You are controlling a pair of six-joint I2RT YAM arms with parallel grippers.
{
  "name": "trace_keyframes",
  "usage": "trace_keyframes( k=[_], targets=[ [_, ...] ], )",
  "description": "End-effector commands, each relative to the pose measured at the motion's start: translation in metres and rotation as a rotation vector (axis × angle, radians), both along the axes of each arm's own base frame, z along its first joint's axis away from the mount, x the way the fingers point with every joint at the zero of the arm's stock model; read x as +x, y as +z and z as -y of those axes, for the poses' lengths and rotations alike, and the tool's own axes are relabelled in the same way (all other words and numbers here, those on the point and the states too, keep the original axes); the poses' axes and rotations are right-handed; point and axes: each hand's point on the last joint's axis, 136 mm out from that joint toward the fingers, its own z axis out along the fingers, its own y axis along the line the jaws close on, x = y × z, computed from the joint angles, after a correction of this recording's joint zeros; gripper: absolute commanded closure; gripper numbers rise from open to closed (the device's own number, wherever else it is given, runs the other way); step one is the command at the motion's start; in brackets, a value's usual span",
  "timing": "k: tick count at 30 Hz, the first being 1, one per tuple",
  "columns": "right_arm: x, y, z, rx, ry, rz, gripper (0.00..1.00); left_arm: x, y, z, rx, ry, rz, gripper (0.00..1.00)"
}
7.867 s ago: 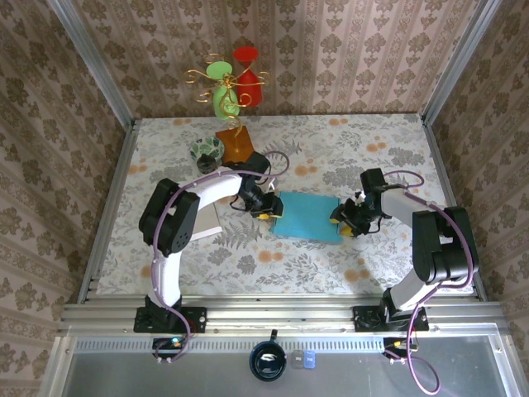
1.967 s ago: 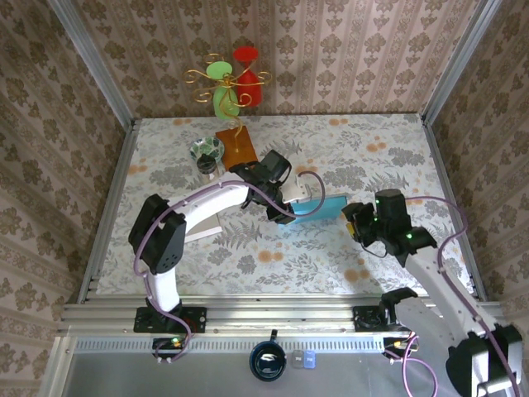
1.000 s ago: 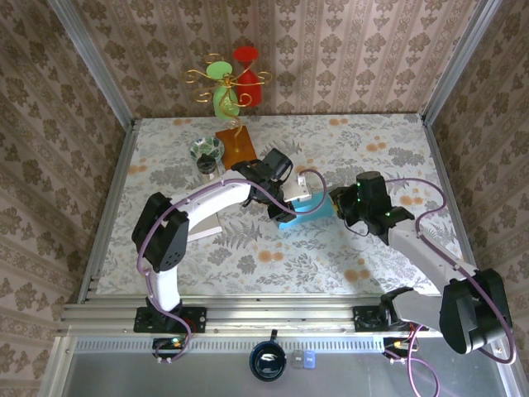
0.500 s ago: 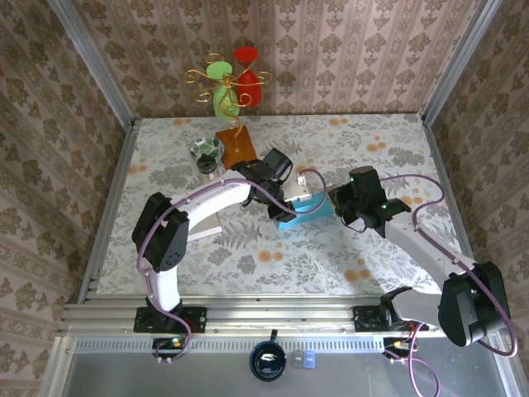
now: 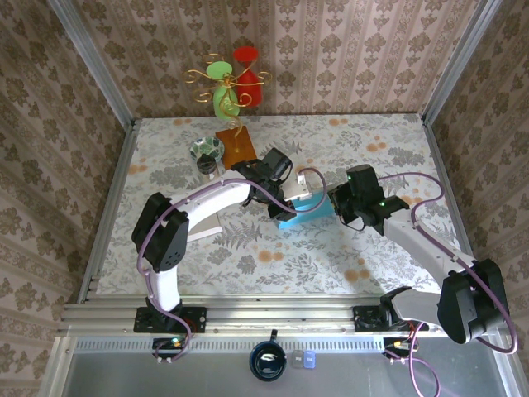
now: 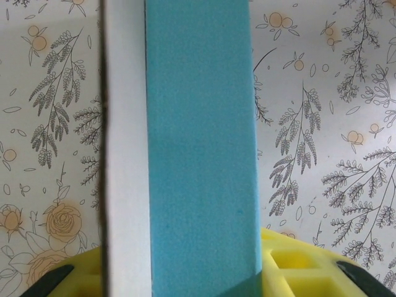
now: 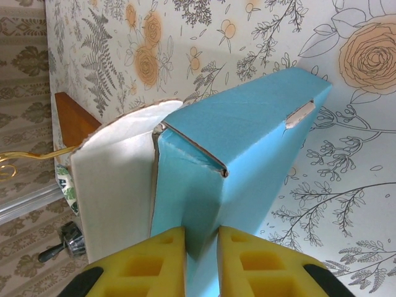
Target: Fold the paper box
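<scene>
Teal card, white on the inner face: the paper box (image 5: 310, 211) sat partly raised off the floral table (image 5: 372, 149), near the middle, between the two arms.

Left gripper (image 5: 285, 201): reached in from the box's left side. In the left wrist view the gripper (image 6: 182, 275) had a narrow wall of the paper box (image 6: 198, 154) standing upright between its yellow fingers (image 6: 297, 266), teal face on the right, white strip on the left. The pads met both sides of that wall, so it read as a clamp on the box.

Right gripper (image 5: 335, 201): at the box's right end. In the right wrist view the gripper (image 7: 201, 247) was pinching a teal flap of the paper box (image 7: 247, 142) between its yellow fingers (image 7: 158, 263), the jaws nearly together with only the card between them. A small slot showed cut into the teal panel near its far edge. A rounded white flap (image 7: 117, 185) stood up beside the pinched teal one.

Elsewhere: a wooden base (image 5: 234, 145) carrying a gold wire ornament (image 5: 231, 83) with green and red shapes stood at the table's far left, a glass bowl (image 5: 207, 150) just beside it. Both stood apart from the box.
</scene>
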Motion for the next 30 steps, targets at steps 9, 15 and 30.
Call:
trace_keyframes(
  k=[9,15,30],
  targets=[
    [-0.015,0.036,-0.001,-0.213,0.331,0.092,0.65,-0.006,0.000,0.002,-0.013,-0.032,-0.023,0.72],
    [-0.020,0.073,0.018,-0.331,0.555,0.314,0.63,-0.008,0.003,-0.009,0.004,-0.070,-0.024,0.73],
    [-0.019,0.053,0.026,-0.424,0.891,0.325,0.61,-0.013,0.002,-0.045,0.055,-0.167,-0.046,0.74]
  ],
)
